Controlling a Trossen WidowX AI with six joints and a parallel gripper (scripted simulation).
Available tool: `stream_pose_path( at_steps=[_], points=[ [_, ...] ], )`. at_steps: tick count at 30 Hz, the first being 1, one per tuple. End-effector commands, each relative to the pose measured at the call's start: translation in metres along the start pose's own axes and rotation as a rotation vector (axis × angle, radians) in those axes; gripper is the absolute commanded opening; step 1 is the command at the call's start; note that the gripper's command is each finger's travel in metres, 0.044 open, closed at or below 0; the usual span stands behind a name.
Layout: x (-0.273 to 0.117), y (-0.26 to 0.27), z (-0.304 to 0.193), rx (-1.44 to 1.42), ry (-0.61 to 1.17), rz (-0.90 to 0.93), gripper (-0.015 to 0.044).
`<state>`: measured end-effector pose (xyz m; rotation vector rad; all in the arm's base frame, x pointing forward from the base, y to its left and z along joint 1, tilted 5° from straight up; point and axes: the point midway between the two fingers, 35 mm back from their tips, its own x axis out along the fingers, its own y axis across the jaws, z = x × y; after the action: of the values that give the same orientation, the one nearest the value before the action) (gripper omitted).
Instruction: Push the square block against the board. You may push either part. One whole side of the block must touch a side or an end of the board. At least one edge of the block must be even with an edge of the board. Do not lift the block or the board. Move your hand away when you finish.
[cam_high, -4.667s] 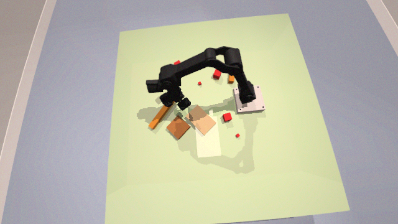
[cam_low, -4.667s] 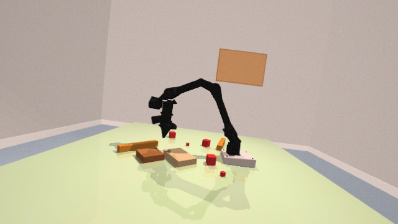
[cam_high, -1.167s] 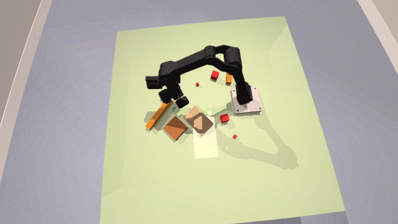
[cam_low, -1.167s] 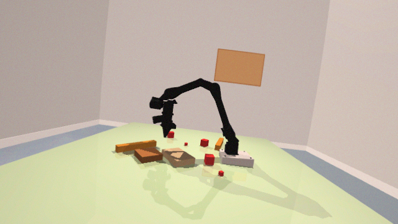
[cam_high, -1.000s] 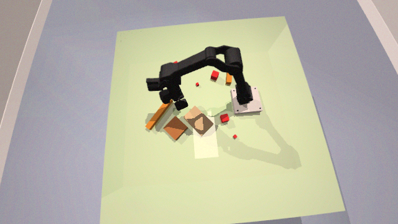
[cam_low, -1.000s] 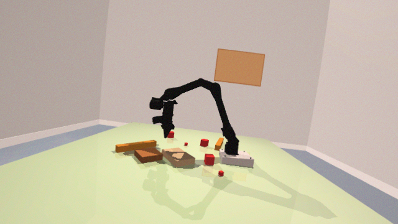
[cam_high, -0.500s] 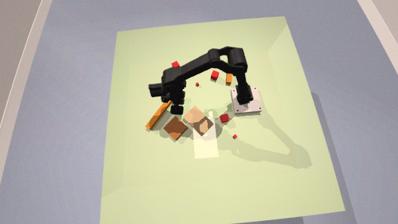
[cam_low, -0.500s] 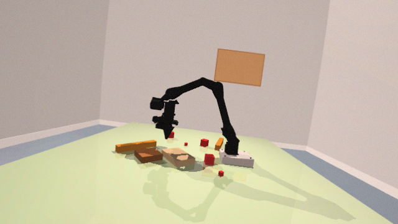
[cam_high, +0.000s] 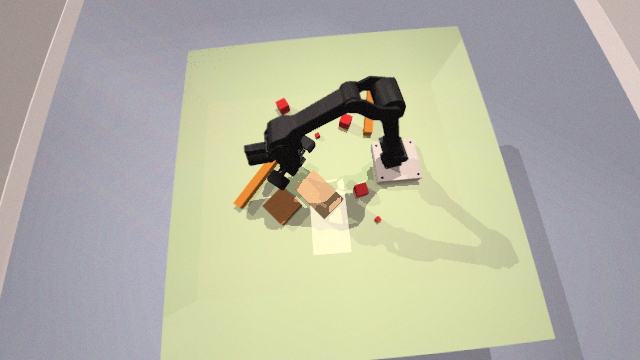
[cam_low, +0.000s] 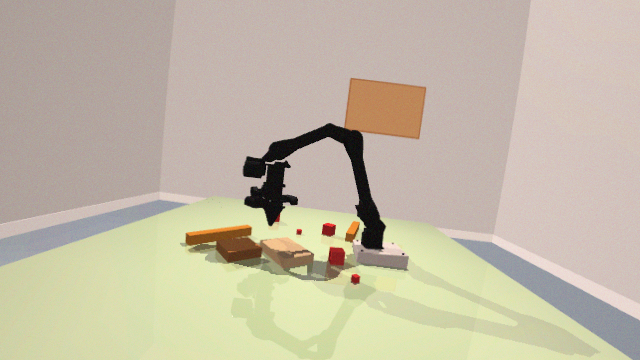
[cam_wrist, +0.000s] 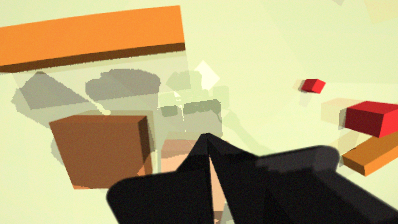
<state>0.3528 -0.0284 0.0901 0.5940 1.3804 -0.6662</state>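
Note:
The square block (cam_high: 282, 206) (cam_low: 238, 249) (cam_wrist: 102, 152) is dark brown and lies flat. The board (cam_high: 315, 187) (cam_low: 284, 246) (cam_wrist: 175, 148) is light tan, longer than the block, and lies flat to its right in the top and exterior views. A narrow gap shows between them; they look apart, with one side of the block facing a long side of the board. My gripper (cam_high: 295, 171) (cam_low: 271, 223) (cam_wrist: 205, 137) is shut and empty, pointing down above the table, near the board's far end. In the wrist view the fingers hide much of the board.
An orange bar (cam_high: 255, 185) (cam_low: 218, 234) (cam_wrist: 95, 37) lies behind the block. A second orange bar (cam_high: 368, 122) (cam_low: 352, 231) lies near the arm base (cam_high: 400, 172). A red cube (cam_high: 361, 190) (cam_low: 336, 256) lies between board and base; several other red cubes are scattered about.

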Motion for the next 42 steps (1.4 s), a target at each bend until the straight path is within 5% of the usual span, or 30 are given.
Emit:
stream_pose_path(
  at_steps=[1, 7, 12, 42],
  points=[
    [0.000, 0.001, -0.005, 0.114, -0.004, 0.000, 0.0000],
    [0.003, 0.002, -0.005, 0.119, -0.004, 0.000, 0.0000],
    [0.055, 0.002, -0.010, 0.201, -0.003, -0.001, 0.0000],
    [0.055, 0.007, -0.025, 0.201, -0.001, -0.001, 0.0000]
  ],
)
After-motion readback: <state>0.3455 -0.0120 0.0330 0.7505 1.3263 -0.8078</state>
